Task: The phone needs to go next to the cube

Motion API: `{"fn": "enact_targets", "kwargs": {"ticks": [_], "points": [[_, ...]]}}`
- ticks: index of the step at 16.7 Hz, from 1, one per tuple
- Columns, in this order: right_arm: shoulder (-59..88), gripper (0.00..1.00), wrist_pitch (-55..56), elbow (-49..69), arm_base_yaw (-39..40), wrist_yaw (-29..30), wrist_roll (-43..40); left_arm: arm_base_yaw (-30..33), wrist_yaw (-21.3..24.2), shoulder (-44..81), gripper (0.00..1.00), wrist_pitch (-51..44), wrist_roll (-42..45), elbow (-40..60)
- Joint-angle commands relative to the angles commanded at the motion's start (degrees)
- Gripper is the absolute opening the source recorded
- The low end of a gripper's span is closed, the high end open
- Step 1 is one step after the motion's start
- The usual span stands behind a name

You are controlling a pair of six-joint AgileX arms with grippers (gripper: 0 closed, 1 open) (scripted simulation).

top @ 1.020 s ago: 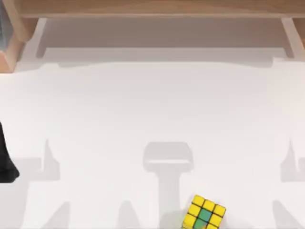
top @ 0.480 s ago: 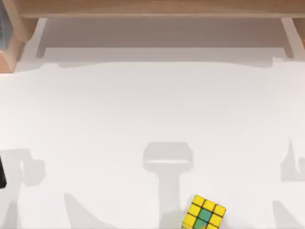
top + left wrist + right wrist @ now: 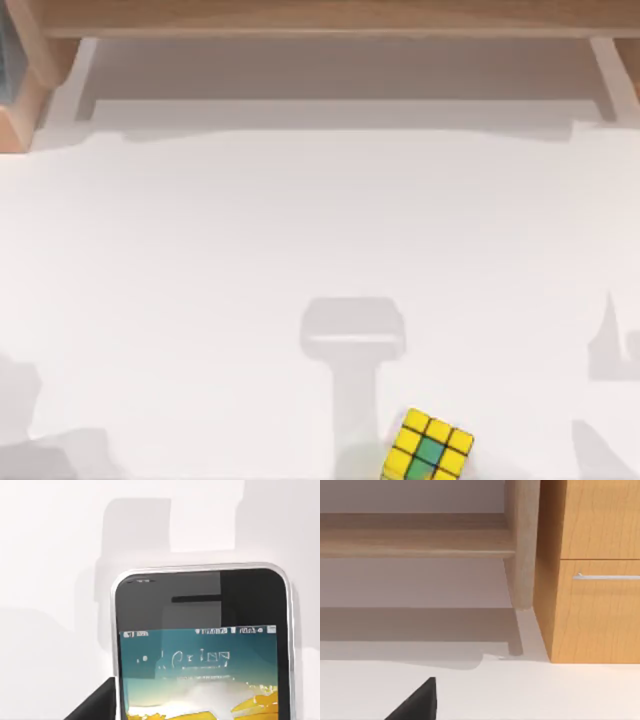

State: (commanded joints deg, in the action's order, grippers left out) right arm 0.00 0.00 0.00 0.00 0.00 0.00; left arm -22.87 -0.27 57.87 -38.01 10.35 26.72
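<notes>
Hovering over the phone [image 3: 202,645] to line up a grab, left gripper's clench state unreadable; the cube [image 3: 430,446] sits bottom centre-right.

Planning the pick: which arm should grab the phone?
Left, probably. The phone lies flat right under its wrist camera; the right wrist view faces a wooden cabinet. The cube sits at the table's near edge.

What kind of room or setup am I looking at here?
Probably a simulated desk or home-office workspace: a plain white table, a wooden shelf along its far edge, a wooden drawer cabinet, plus a phone and a puzzle cube.
</notes>
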Motion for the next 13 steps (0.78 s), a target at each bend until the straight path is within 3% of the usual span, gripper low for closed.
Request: {"fn": "enact_targets", "kwargs": {"ticks": [6, 13], "points": [[0.0, 1.00, 0.0, 0.0, 0.0, 0.0, 0.0, -6.0, -0.1, 15.6, 1.00, -10.1, 2.9, 7.2], [0.0, 1.00, 0.0, 0.0, 0.0, 0.0, 0.0, -6.2, -0.1, 16.6, 1.00, -10.5, 3.1, 7.4]]}}
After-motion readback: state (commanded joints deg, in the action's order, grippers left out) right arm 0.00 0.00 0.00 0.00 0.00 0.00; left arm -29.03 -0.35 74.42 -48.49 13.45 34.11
